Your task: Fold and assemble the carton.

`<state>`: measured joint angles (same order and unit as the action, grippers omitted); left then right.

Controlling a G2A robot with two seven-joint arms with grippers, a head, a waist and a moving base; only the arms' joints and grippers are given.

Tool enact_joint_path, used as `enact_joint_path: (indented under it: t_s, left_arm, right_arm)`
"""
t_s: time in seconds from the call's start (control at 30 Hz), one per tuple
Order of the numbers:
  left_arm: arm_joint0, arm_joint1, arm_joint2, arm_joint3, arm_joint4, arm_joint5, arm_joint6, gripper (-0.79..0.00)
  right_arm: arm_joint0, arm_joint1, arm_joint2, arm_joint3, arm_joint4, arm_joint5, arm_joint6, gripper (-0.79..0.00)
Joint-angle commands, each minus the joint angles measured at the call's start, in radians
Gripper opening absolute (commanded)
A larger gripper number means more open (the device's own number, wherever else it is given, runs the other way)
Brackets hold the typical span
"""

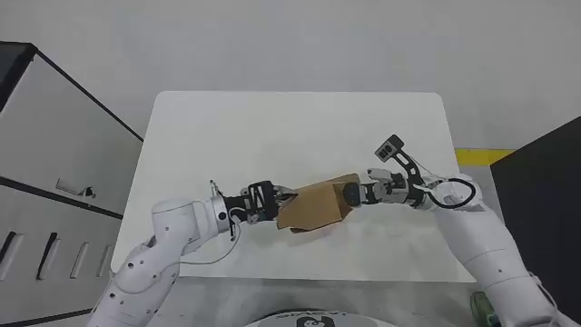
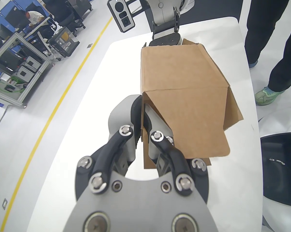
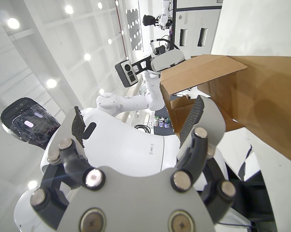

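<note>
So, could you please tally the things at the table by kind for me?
Cardboard carton: 1
Claws: 2 (left claw shut on a flap, right claw open)
White table: 1
Total: 4

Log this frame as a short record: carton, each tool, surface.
item: brown cardboard carton, opened into a box shape, lying on its side, end flaps not yet folded in
left tool: shut on a panel edge at one end of the carton
right tool: open at the carton's opposite end, not gripping
surface: white table; cannot tell whether the carton rests on it
</note>
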<state>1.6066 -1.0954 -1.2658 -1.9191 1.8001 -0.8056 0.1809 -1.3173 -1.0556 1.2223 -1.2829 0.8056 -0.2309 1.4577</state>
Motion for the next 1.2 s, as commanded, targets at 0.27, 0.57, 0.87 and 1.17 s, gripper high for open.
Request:
enact_joint_path:
  t_s: [0.27,0.57,0.87,1.17]
  left_arm:
    - [-0.016,0.003,0.013,0.012,-0.031,0.035,-0.020,-0.785]
    - [-0.035,0.005,0.028,0.021,-0.061,0.053,-0.043,-0.785]
    - [-0.048,0.010,0.036,0.023,-0.074,0.051,-0.046,-0.785]
    - [-0.056,0.017,0.045,0.030,-0.066,0.040,-0.041,-0.785]
  right_arm:
    - [0.015,-0.002,-0.024,0.022,-0.027,0.013,0.036,0.000]
    - [0.019,-0.003,-0.042,0.016,-0.050,0.006,0.055,0.000]
    - [0.023,-0.005,-0.055,0.013,-0.060,0.000,0.057,0.000]
    - [0.029,-0.002,-0.043,0.009,-0.081,-0.018,0.037,0.000]
